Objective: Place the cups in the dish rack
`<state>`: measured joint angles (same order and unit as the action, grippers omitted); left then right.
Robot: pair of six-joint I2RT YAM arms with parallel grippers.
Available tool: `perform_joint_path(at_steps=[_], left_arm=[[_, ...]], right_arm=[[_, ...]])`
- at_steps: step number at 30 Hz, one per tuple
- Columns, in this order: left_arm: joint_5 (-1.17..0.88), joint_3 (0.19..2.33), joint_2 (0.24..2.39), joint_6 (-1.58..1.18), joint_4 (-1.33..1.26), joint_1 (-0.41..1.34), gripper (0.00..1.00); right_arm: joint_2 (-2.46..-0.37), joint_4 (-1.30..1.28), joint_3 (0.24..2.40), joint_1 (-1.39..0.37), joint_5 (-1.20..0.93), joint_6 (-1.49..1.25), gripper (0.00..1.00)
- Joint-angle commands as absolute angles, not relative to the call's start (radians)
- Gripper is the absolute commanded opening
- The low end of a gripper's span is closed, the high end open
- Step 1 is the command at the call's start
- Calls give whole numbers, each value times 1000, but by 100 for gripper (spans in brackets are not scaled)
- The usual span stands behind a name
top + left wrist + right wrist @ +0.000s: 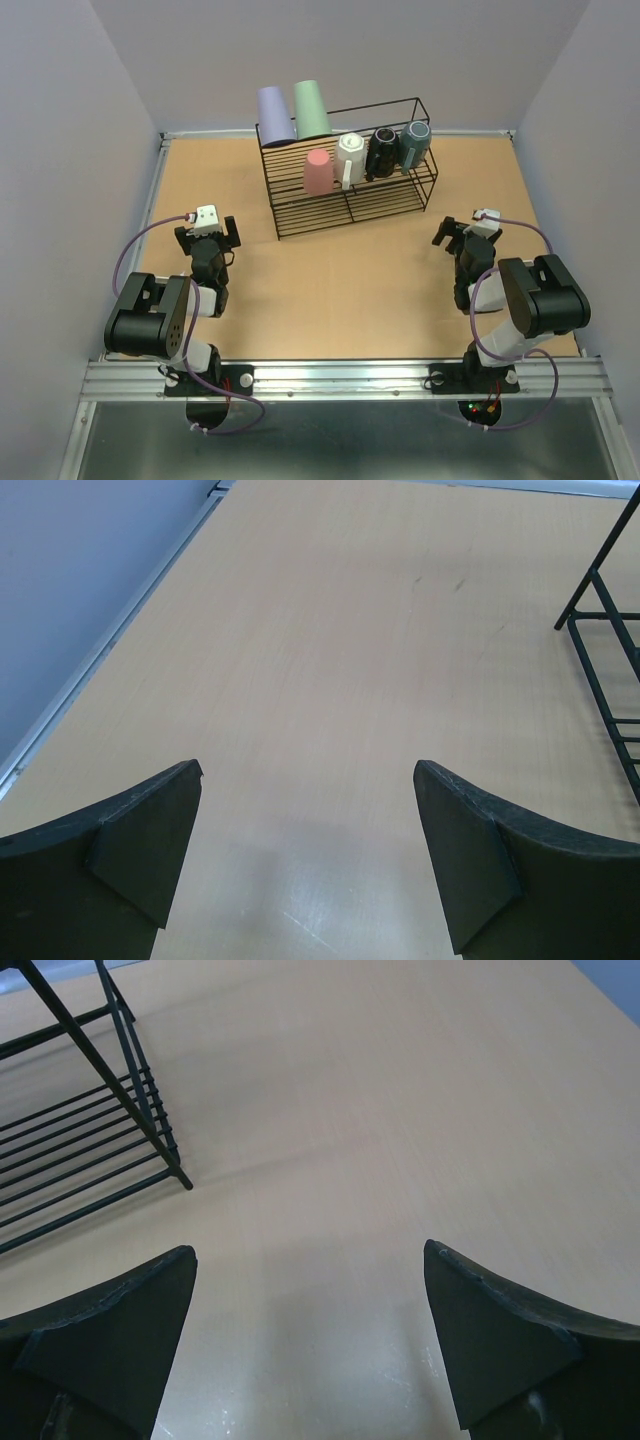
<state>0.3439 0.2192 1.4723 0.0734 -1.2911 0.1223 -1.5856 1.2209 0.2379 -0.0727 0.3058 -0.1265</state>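
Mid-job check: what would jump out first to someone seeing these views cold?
The large black wire dish rack at the tan tabletop's far centre stands loaded: lavender tumbler and green tumbler on top; pink tumbler, white mug, black mug and grey-blue mug one shelf lower. The left end effector and right end effector hang open and empty over it, near their bases.

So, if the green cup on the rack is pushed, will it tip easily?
Probably yes: the green cup looks tall and narrow, standing on thin wires of the dish rack. It would likely knock the lavender cup close beside it. Smooth, handleless sides may slip when gripped.
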Motion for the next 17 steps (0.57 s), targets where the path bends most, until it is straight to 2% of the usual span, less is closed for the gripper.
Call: perform_joint_path(at_steps=[1, 17], left_arm=[[351, 224, 1462, 77, -1591, 117, 99], [350, 224, 1462, 77, -1589, 117, 99]], right_arm=[[-1591, 1310, 222, -69, 307, -107, 100], [-1597, 1327, 219, -71, 298, -101, 100]])
